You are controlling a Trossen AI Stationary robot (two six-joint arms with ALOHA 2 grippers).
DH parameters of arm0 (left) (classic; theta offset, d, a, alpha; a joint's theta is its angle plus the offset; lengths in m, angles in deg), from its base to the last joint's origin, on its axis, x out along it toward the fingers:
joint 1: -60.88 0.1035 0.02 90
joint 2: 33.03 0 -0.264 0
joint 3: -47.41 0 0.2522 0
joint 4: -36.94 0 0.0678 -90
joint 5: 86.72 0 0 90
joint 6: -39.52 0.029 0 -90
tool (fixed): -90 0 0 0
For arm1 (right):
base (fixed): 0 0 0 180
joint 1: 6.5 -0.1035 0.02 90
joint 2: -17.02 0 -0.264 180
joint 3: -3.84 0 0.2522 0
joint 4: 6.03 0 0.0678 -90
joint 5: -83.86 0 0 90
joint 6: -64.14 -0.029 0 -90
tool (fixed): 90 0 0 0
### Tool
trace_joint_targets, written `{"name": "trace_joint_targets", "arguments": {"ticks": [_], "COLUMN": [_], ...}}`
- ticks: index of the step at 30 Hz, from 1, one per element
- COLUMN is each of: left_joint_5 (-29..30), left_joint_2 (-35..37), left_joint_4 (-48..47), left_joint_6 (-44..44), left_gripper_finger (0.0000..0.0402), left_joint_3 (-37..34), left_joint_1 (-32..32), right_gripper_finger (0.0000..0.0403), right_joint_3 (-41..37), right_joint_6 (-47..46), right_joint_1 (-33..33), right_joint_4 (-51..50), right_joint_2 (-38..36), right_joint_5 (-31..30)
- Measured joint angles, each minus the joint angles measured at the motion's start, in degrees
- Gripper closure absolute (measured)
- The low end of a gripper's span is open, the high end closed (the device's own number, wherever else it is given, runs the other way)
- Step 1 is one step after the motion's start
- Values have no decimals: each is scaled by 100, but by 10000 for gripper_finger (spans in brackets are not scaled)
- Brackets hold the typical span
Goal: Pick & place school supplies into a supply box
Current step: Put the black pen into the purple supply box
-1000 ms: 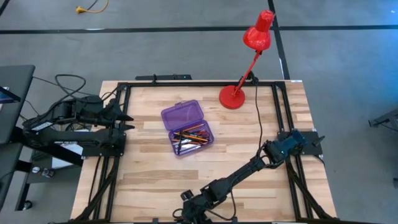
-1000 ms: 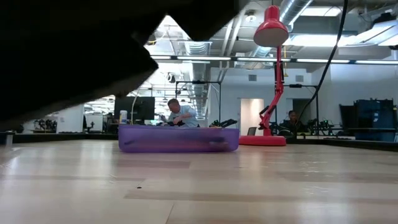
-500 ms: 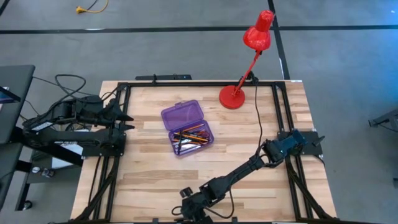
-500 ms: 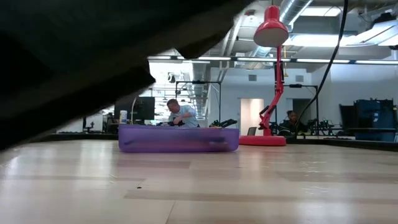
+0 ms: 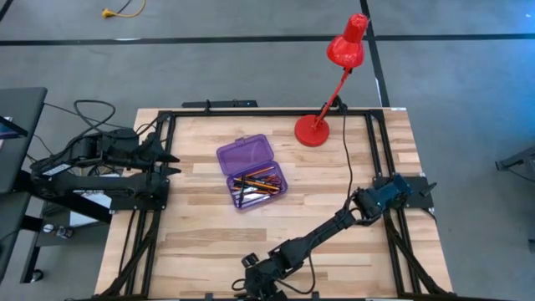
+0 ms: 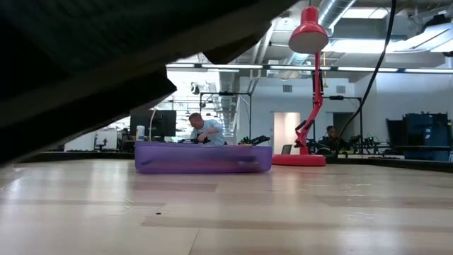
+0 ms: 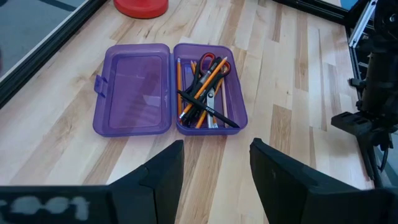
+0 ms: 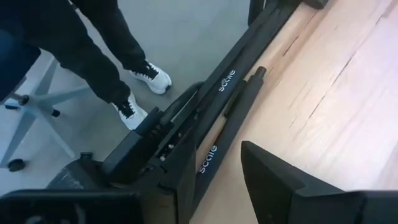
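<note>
Supply box (image 5: 252,171) lying open mid-frame, pencils (image 7: 200,87) inside; left claw (image 7: 213,165) released, right claw (image 8: 217,171) released, both empty.

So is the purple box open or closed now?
Open. The supply box has its lid folded flat on the table beside it, and pencils, pens and scissors lie uncovered inside.

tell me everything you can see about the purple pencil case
The purple pencil case is translucent plastic, rectangular with rounded corners, lying open flat on the wooden table near its middle. Its hinged lid is empty, with a small clasp tab on its outer edge. The tray half holds orange pencils, black pens and red-handled scissors. No gripper touches it.
</note>
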Motion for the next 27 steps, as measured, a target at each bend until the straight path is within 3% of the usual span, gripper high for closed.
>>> {"name": "trace_joint_targets", "arguments": {"ticks": [16, 27], "left_joint_5": [59, 74], "left_joint_2": [0, 0], "left_joint_4": [-42, -44], "left_joint_6": [57, 63], "left_gripper_finger": [233, 233], "left_joint_3": [0, 0], "left_joint_1": [0, 0], "right_gripper_finger": [281, 281], "right_joint_3": [10, 17], "right_joint_6": [-69, -1538], "right_joint_1": [32, 468], "right_joint_4": [-493, -790], "right_joint_2": [84, 61], "right_joint_5": [-421, -592]}}
